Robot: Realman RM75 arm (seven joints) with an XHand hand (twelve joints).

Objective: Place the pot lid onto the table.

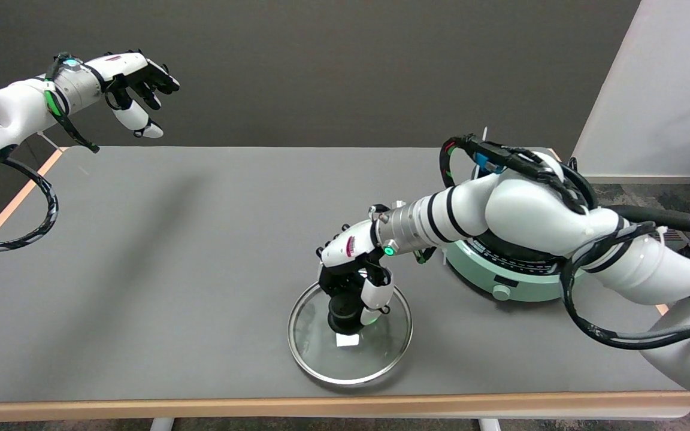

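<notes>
Round glass pot lid [351, 347], clear, thin shiny metal rim, lies flat on the matte grey table [171, 269] near the front edge, right of centre. Black knob [345, 316] stands up from the lid's middle; small white square patch on the glass just beside it. Right hand [354, 278], glossy white shell with black fingers, comes down from above, fingers curled close round the knob and apparently gripping it. Behind it, under the white arm, a round mint-green cooker base [501, 278] with a pale dial on its front and a dark top. Table has a light wooden edge band.
</notes>
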